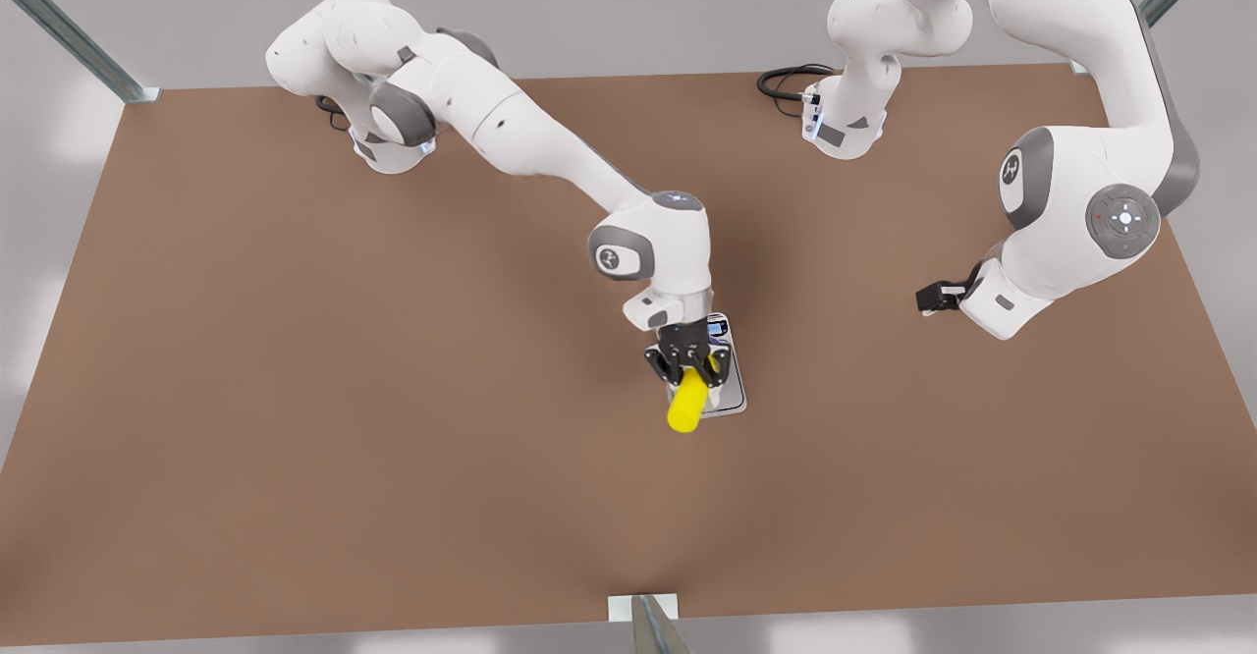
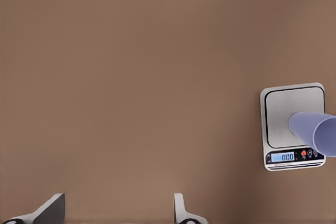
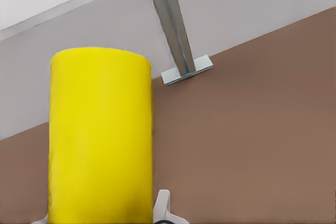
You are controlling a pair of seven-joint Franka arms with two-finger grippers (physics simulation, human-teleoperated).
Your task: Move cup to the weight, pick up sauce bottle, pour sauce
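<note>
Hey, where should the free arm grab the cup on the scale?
The open left end effector should probably pinch the cup across its round side wall, coming in level from the front view's right. It stands upright on the scale, and the right end effector holds the bottle above, blocking the top.

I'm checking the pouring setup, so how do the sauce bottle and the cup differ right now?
The sauce bottle is bright yellow; the cup is pale lavender-blue. The bottle is held in the right gripper, tipped over the weight, while the cup stands on the weight's plate, ungripped. The left gripper waits open, off to the side. Both are plain and cylindrical.
</note>
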